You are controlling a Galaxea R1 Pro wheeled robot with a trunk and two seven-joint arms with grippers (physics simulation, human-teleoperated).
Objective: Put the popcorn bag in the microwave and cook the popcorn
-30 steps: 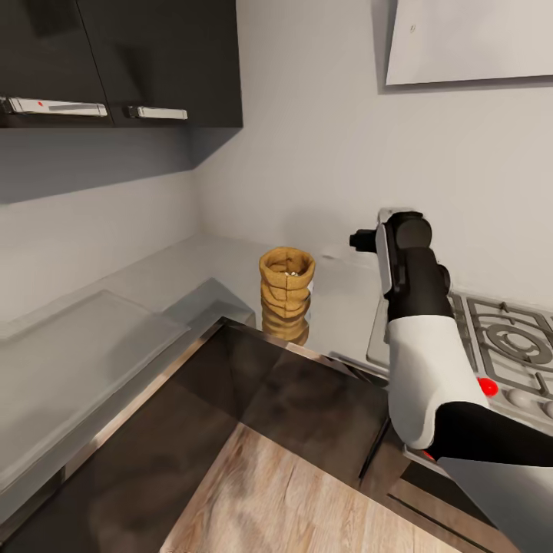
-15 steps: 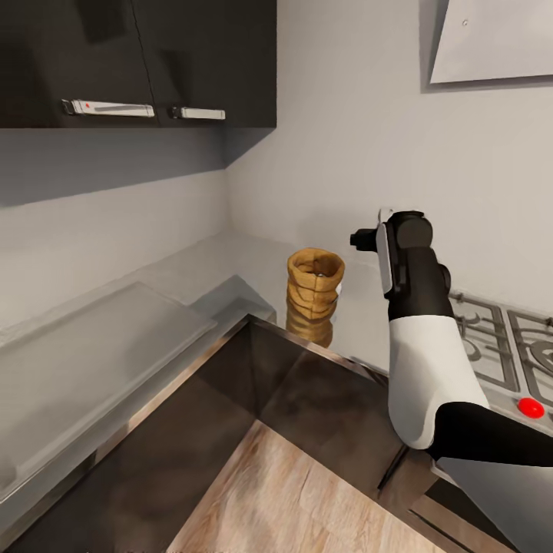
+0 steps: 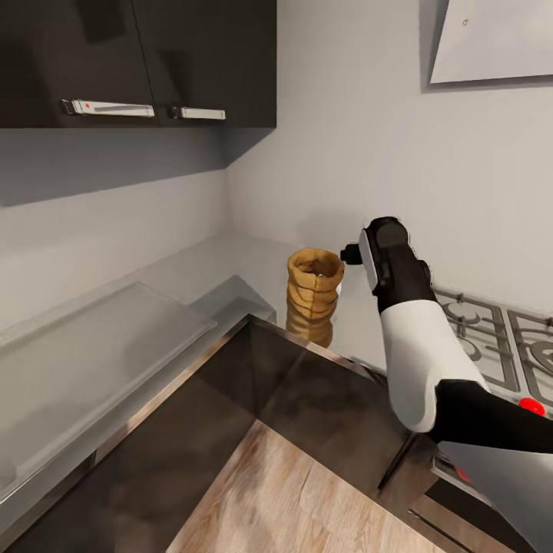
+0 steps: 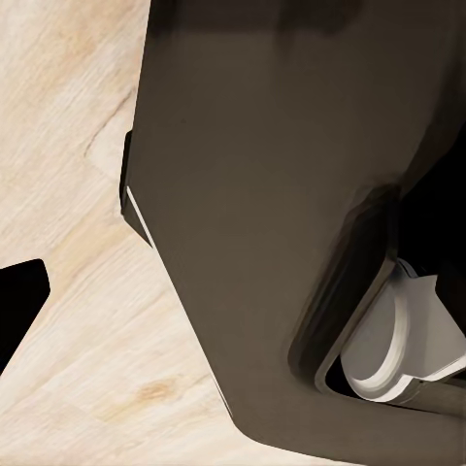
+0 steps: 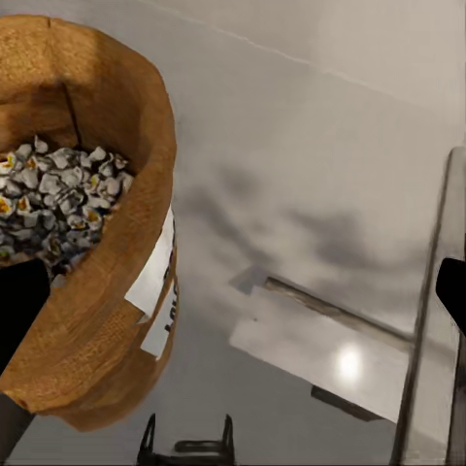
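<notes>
We see the popcorn bag (image 3: 314,296) standing upright on the countertop (image 3: 192,280), close to its front edge and near the gas hob (image 3: 491,346). Our right arm (image 3: 407,322) reaches toward the bag, its wrist just beside the bag's rim. From the right wrist, pale kernels (image 5: 58,199) fill the bag's mouth. We cannot tell how far either gripper is open. Dark wall cabinets (image 3: 138,61) hang above the countertop.

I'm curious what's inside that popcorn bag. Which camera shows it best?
The right wrist view: it looks into the popcorn bag, showing pale kernels. The head view shows the whole bag upright on the countertop, its mouth dark. The left wrist view faces the floor.
</notes>
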